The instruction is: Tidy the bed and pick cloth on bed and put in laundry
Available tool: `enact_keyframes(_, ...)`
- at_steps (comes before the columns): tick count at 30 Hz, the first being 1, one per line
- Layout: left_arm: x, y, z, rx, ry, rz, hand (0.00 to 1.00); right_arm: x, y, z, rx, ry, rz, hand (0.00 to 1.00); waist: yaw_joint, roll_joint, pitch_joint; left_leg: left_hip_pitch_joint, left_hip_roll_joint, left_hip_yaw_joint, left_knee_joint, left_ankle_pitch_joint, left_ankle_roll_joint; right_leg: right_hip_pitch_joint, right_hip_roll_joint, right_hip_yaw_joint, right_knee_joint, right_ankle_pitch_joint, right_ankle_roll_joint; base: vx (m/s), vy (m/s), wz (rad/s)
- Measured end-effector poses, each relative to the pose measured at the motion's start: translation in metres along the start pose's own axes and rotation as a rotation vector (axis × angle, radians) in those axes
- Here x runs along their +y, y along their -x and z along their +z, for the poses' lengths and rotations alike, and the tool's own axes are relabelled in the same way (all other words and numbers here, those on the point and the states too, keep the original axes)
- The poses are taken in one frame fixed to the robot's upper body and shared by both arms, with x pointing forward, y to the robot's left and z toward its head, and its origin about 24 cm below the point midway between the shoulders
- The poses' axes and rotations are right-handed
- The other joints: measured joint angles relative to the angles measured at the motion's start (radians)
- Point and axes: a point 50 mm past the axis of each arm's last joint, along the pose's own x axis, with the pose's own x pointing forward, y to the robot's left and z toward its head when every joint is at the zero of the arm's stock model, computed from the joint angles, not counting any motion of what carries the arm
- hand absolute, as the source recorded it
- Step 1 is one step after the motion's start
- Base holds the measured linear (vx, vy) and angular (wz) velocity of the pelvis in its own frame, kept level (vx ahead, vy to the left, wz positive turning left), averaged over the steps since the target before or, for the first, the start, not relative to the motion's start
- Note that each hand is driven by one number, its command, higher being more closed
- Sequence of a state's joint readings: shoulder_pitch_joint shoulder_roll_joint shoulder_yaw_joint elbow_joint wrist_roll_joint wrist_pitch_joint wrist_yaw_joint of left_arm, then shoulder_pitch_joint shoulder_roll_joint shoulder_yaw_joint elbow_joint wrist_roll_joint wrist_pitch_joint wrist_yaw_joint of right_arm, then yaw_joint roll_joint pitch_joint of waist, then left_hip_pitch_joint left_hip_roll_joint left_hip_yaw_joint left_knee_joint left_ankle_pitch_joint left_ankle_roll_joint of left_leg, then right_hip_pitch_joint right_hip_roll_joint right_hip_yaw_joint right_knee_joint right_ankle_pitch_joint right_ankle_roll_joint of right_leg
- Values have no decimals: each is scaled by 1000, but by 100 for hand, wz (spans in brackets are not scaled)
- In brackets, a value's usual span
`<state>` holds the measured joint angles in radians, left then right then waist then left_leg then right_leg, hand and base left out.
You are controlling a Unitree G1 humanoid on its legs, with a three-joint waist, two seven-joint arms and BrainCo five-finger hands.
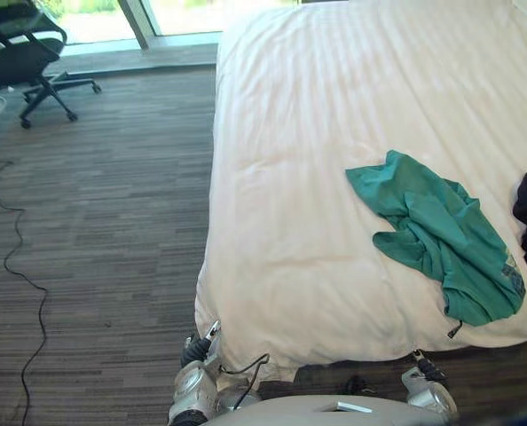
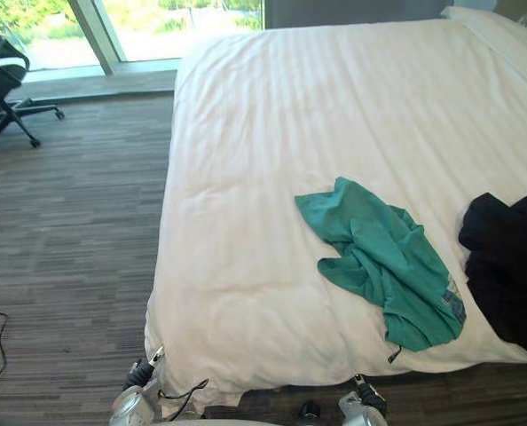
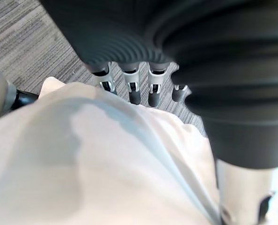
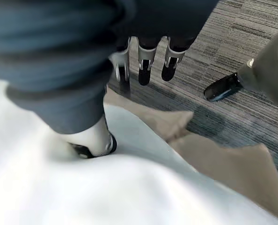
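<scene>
- A crumpled green T-shirt (image 1: 441, 240) lies on the bed's white duvet (image 1: 317, 133), in the lower right of the left eye view, close to the bed's near edge.
- A black garment (image 2: 512, 266) lies just beside it on the duvet, at the right edge of the right eye view; whether the two touch is not clear.
- The left hand (image 3: 132, 86) hangs over the duvet's edge, its fingers straight and side by side with nothing in them, its thumb set apart; the grey carpet (image 1: 104, 222) shows past the fingertips.
- The right hand (image 4: 146, 61) is likewise loose and empty, its fingers straight above the carpet and its thumb down against the white duvet.
- A black office chair (image 1: 24, 53) stands on the carpet in the upper left of the frame, by the window.
</scene>
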<state>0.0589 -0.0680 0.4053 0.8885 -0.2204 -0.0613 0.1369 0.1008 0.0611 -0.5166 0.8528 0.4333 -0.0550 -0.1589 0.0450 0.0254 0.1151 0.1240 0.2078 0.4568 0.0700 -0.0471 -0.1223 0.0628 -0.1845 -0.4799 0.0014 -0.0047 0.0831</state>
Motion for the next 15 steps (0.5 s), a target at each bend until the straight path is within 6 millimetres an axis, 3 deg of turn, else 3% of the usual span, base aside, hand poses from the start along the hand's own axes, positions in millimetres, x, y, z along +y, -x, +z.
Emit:
enact_keyframes(5, 6, 2, -6, 16, -20, 11, 0, -1, 5, -19, 63, 52, 2, 0, -1, -39, -24, 23, -23, 4, 2, 0, 0, 22, -24, 2, -1, 5, 6, 29, 49, 1)
enact_keyframes(15, 12, 4, -13, 36, -34, 23, 0, -2, 7, -23, 57, 229, 30, 0, -1, -29, -30, 49, -30, 31, 41, -31, -5, 34, -27, 58, -15, 11, 13, -18, 8, -16)
